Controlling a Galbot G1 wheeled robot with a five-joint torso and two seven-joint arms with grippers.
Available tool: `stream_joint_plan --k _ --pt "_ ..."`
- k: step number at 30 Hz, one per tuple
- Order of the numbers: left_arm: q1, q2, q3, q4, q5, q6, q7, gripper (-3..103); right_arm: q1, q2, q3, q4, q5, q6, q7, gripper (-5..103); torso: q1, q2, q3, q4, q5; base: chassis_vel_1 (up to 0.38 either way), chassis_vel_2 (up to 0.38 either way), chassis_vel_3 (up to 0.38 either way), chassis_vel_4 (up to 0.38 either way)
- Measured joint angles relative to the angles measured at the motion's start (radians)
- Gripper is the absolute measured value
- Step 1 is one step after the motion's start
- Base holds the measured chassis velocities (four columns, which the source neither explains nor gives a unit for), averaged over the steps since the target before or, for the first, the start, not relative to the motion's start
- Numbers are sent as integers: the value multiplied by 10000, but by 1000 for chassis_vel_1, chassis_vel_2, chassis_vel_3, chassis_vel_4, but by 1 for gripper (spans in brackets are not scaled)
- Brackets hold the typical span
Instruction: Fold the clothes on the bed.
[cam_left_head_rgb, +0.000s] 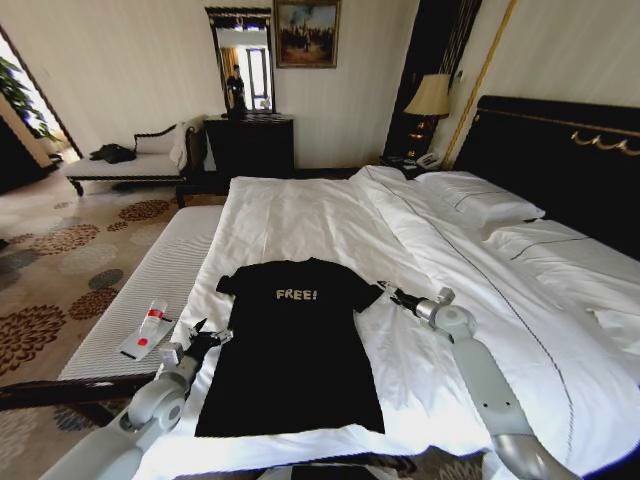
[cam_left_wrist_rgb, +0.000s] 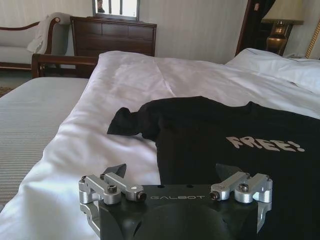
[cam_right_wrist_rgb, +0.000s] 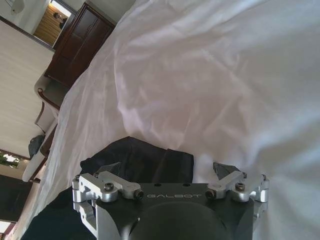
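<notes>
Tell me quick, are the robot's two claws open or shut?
Left gripper: jaws open, holding nothing, beside the T-shirt's left edge.
Right gripper: jaws open, holding nothing, at the shirt's right sleeve.

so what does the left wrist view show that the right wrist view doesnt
Left wrist view alone: the white FREE! lettering on the chest, the left sleeve, the long white ribbed bench beside the bed, and the open left gripper at the shirt's left edge.

Right wrist view alone: the open right gripper over the right sleeve.

Both: the black T-shirt lying flat on the white duvet, and the dark wooden dresser by the wall.
</notes>
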Motion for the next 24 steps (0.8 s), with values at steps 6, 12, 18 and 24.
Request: stream_joint_plan --k 6,12,18,24 --pt "191 31 -90 -164 0 23 -46 100 398 181 -130 -509 -89 -9 -98 100 0 0 0 -2 -1 0 0 0 0" --pt "234 77 -114 -217 2 75 -109 100 565 376 -203 -717 -191 -34 -105 100 0 0 0 0 0 0 0 0 0" --pt "197 133 -154 -242 -33 153 -185 100 692 412 -231 -1024 -277 -40 -116 100 -1 0 -1 -1 -1 0 0 0 0" --pt "212 154 -174 -298 -58 206 -215 100 764 419 -253 -1130 -316 -52 -126 90 -1 -1 0 -3 -1 0 0 0 0"
